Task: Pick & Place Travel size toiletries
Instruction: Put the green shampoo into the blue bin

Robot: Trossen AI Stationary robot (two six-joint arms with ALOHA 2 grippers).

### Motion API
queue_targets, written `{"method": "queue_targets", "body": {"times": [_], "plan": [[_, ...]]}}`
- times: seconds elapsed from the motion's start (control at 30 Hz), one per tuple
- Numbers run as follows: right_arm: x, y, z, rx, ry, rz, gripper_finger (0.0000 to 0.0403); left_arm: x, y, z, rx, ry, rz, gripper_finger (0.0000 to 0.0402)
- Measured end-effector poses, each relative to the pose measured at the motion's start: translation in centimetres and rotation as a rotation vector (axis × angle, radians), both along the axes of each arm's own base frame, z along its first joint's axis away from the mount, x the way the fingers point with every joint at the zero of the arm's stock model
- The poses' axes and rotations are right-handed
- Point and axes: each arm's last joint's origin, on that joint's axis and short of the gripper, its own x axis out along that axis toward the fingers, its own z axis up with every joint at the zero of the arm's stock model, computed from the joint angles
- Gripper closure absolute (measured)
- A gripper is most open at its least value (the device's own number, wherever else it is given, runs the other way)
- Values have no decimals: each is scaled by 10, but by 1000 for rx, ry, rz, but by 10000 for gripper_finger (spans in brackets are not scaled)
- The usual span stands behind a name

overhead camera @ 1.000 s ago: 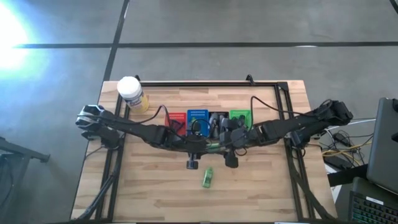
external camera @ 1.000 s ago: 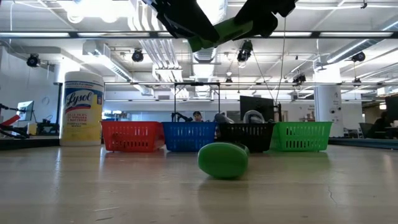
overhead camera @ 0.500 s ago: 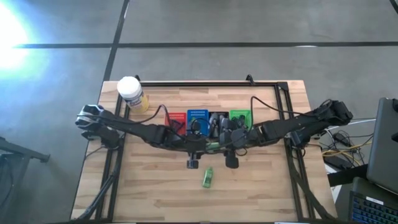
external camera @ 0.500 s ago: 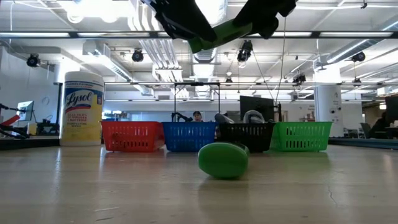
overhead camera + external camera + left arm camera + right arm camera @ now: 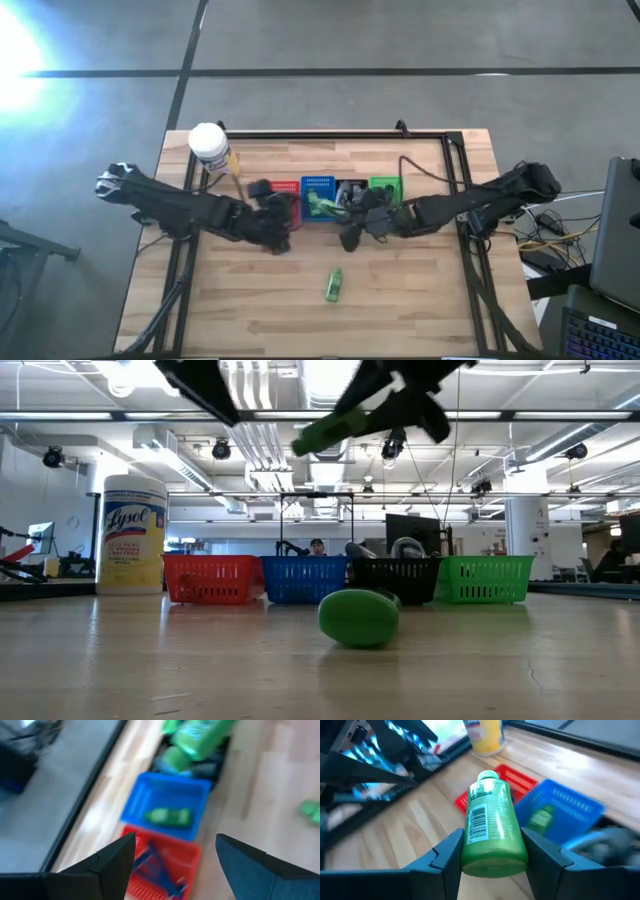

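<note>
Spanning the middle of the high view, the wooden table (image 5: 420, 300) carries everything else. From nine o'clock the left arm reaches toward the centre; its left gripper (image 5: 262, 192) hangs over the boards just beside the red basket (image 5: 284, 188), its two dark fingers (image 5: 112, 860) spread wide with nothing between them. From three o'clock the right arm comes in, and the right gripper (image 5: 322, 207) is clamped on a green bottle (image 5: 492, 822), held above the blue basket (image 5: 318, 184); in the low view that bottle (image 5: 335, 426) is tilted, high over the row of baskets. At eleven o'clock of the table stands the white-capped yellow jar (image 5: 210, 147). The four baskets sit in a line just past the table's centre toward twelve o'clock: red, blue, black basket (image 5: 398, 580), green basket (image 5: 386, 185). A small green bottle (image 5: 168, 815) lies inside the blue basket. Another green bottle (image 5: 334, 285) lies alone on the bare boards toward six o'clock from the centre, well apart from the baskets.
</note>
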Motion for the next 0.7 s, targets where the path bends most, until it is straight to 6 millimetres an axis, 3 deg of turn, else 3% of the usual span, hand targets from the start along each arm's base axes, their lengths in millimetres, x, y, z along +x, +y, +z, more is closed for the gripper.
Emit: {"method": "queue_targets", "body": {"times": [0.23,0.37,0.53,0.7], "plan": [[48,-4,-40,52,71,-232,222,-60,16,-10,-31,-95,54,130],[72,-16,-45,45,137,-343,222,-86,23,-12,-124,-220,-7,135],[98,-32,-48,40,204,-410,233,-103,27,-20,-131,-301,-136,136],[105,-38,-45,80,254,-452,228,-110,32,-29,-158,-306,-153,136]]}}
